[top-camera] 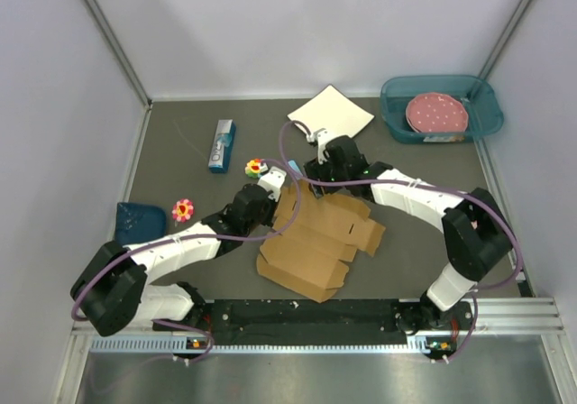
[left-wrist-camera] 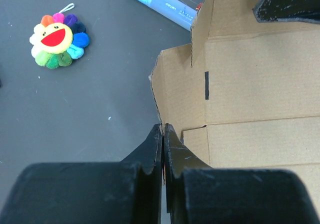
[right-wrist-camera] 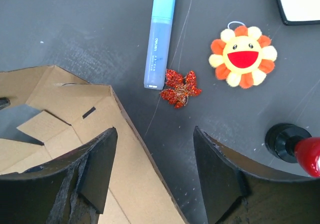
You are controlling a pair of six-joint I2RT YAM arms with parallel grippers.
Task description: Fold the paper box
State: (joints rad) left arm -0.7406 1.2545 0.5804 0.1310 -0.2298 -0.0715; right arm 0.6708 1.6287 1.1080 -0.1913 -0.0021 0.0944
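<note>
Left wrist view: left gripper (left-wrist-camera: 163,132) is clenched, fingertips pressed together right on the left edge of the paper box (left-wrist-camera: 250,94), pinching a flap there. The brown cardboard spreads ahead and to the right of the tips, with a slot cut just ahead of them. A rainbow flower plush (left-wrist-camera: 57,40) lies well ahead-left on the dark table (left-wrist-camera: 90,114), and a blue pen (left-wrist-camera: 165,1) lies far ahead, its end behind the box's top edge. Right wrist view: right gripper (right-wrist-camera: 154,146) is released, jaws wide, straddling a raised wall edge of the box. Its left finger (right-wrist-camera: 97,166) is over the cardboard inside and its right finger (right-wrist-camera: 220,179) is over bare table. Ahead of the jaws lie the pen and a red glitter leaf (right-wrist-camera: 180,88), touching. An orange flower plush (right-wrist-camera: 242,56) is ahead-right.
</note>
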